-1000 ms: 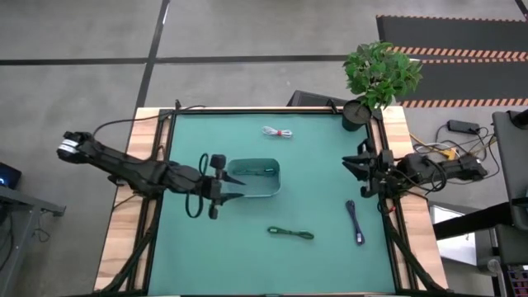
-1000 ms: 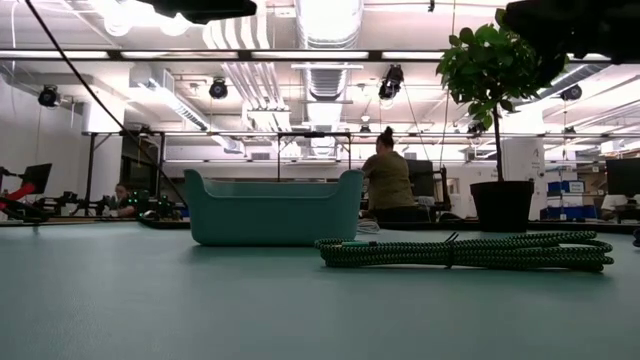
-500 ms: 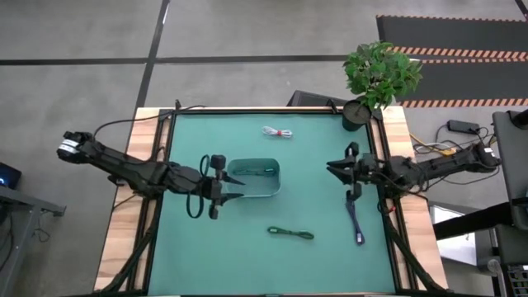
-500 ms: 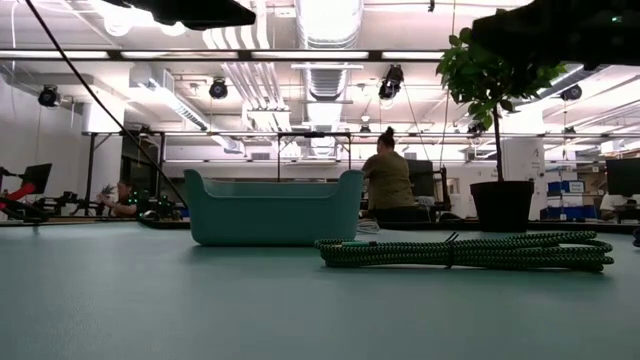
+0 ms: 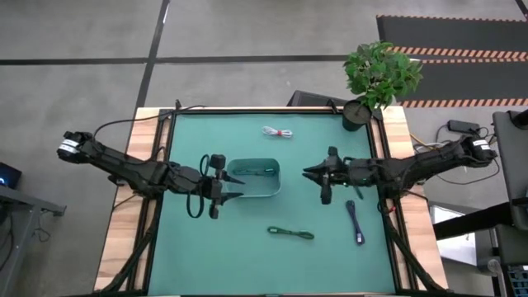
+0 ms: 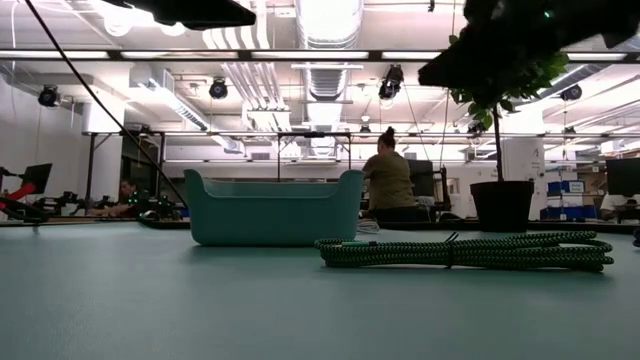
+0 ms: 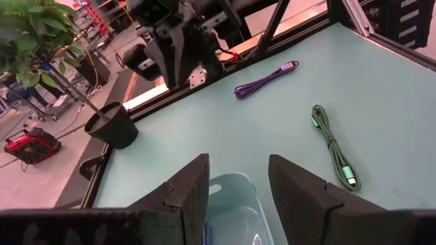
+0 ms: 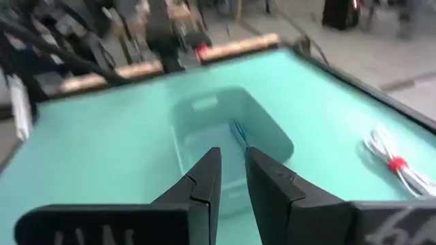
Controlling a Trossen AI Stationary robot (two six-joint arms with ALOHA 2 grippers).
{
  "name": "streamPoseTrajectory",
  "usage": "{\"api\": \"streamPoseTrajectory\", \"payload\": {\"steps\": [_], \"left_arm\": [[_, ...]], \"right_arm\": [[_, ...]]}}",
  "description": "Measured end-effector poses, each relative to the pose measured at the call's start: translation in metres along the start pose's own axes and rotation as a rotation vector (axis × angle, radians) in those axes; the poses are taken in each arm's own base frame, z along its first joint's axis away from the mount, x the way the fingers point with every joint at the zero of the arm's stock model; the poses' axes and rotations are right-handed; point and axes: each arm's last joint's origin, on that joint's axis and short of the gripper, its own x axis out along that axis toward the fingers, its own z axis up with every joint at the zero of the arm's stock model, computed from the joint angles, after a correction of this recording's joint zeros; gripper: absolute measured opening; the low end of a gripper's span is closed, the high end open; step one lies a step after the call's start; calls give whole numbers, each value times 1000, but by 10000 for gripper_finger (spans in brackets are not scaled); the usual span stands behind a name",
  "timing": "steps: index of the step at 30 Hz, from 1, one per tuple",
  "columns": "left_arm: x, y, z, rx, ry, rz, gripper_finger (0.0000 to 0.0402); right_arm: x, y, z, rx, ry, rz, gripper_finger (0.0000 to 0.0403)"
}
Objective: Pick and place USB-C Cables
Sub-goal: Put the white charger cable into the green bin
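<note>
A teal bin (image 5: 254, 179) sits mid-table with a dark cable (image 5: 262, 171) lying inside it (image 8: 238, 135). The white cable with a red tie (image 5: 278, 132) lies flat toward the far edge. The green cable (image 5: 290, 233) lies nearer, also in the low view (image 6: 465, 250). The dark blue cable (image 5: 355, 221) lies on the right, purple in the left wrist view (image 7: 266, 78). My left gripper (image 5: 238, 186) hovers open over the bin's left end. My right gripper (image 5: 307, 172) hangs right of the bin with a narrow gap between its fingers, holding nothing.
A potted plant (image 5: 375, 78) stands at the table's far right corner. Wooden rails (image 5: 124, 239) run along the table's left and right sides. Thin black wires loop by the left arm (image 5: 196, 205). A person (image 6: 388, 185) stands in the room behind.
My right gripper has travelled from near the table's right edge toward the left, ending just right of the bin and past the dark blue cable's far end. The left arm and all cables stayed where they were.
</note>
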Motion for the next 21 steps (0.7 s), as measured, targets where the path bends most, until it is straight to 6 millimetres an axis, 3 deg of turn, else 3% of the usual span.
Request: {"api": "streamPoseTrajectory", "payload": {"steps": [11, 21], "left_arm": [[-4, 0, -3, -80, 31, -10, 137], [-1, -2, -7, -179, 46, -12, 137]], "right_arm": [[27, 20, 49, -97, 163, -68, 58], [46, 19, 77, -231, 178, -98, 58]]}}
